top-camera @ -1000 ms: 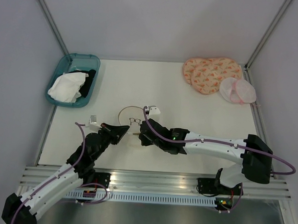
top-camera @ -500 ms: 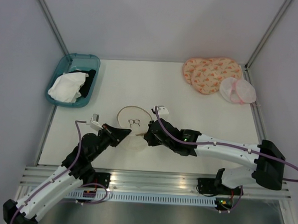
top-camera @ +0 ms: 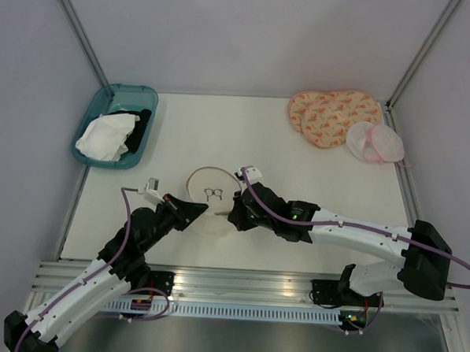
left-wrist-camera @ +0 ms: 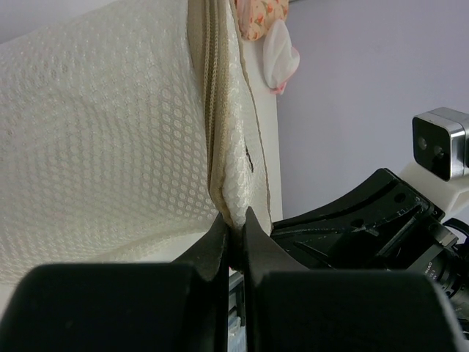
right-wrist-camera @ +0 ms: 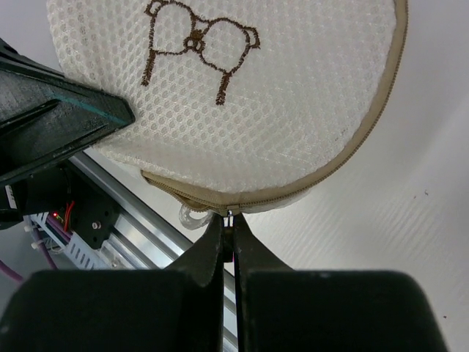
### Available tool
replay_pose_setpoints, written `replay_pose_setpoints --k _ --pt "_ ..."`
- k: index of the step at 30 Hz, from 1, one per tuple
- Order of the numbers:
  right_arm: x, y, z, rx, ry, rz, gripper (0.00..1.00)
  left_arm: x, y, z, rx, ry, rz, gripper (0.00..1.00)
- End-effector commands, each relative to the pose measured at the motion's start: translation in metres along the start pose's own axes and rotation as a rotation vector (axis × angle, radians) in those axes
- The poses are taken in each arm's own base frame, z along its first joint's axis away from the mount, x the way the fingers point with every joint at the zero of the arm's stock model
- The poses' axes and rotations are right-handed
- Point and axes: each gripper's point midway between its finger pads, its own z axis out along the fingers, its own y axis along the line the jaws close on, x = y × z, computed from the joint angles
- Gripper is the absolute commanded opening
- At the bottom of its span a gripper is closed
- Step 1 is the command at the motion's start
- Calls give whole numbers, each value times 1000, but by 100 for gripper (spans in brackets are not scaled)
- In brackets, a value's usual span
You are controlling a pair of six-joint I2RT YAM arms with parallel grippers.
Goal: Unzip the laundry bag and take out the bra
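The laundry bag [top-camera: 210, 200] lies on the tabletop [top-camera: 298, 171] close to its near edge, a little left of the middle, with its round face and bra icon [top-camera: 213, 193] turned up. The left claw [top-camera: 195, 211] comes in from the bag's left and is clenched on a fold of mesh right beside the tan zip [left-wrist-camera: 212, 110] (the teeth look closed over the stretch the left wrist view shows). The right claw [top-camera: 231, 215] meets the bag from the right, at its near rim, pinched shut on the small metal pull tab [right-wrist-camera: 229, 215] where the tan band curves round. At the far left corner sits a teal basket [top-camera: 96, 110] holding a white cloth [top-camera: 105, 135] and a black cloth [top-camera: 141, 124]. At the far right corner lies a pink-orange patterned pad [top-camera: 330, 115], with a pale pink mesh pair [top-camera: 375, 142] touching its near right side.
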Motion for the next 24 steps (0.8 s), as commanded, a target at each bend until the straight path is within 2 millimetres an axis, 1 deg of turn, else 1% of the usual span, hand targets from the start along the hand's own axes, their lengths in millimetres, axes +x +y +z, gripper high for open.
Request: replay_pose_setpoints --k 1,2,4,5,6,9,10,14,15,16,17,18,19,20,21,22,23,24 --pt "30 -62 -5 180 118 -96 3 -28 -13 2 10 -116 59 2" --pt "32 -56 -1 153 129 -94 9 -27 -14 3 15 -107 58 2" --pt "32 -52 4 137 135 -93 11 -24 -14 4 13 -94 57 2" --pt "31 -49 6 128 132 -91 13 -26 -20 4 36 -102 54 2" --pt "32 -46 9 114 142 -90 15 -25 -22 5 43 -95 50 2" --pt "32 -39 14 86 142 -84 18 -23 -23 6 50 -86 38 2" --pt "31 -39 14 85 139 -79 18 -23 -23 6 54 -85 36 2" --pt "27 -36 15 78 121 -73 7 -22 -22 6 58 -82 30 2" --pt "26 -37 15 84 119 -79 6 -21 -23 6 61 -80 30 2" --pt "25 -41 16 103 113 -82 3 -21 -23 6 65 -78 33 2" --pt "27 -49 16 143 117 -89 1 -20 -23 7 66 -76 35 2" --pt "24 -52 15 170 112 -97 1 -21 -23 7 65 -75 38 2" --pt "24 -67 13 245 112 -109 0 -20 -24 7 68 -72 41 2" --pt "25 -74 13 288 117 -118 0 -19 -24 7 68 -67 45 2" --pt "21 -80 11 329 108 -120 0 -18 -24 7 70 -62 54 2" --pt "20 -90 9 385 99 -126 1 -18 -25 6 76 -59 59 2" --pt "19 -105 4 467 97 -147 0 -17 -27 6 83 -51 67 2" --pt "16 -110 1 499 86 -156 0 -16 -27 6 84 -47 79 2"
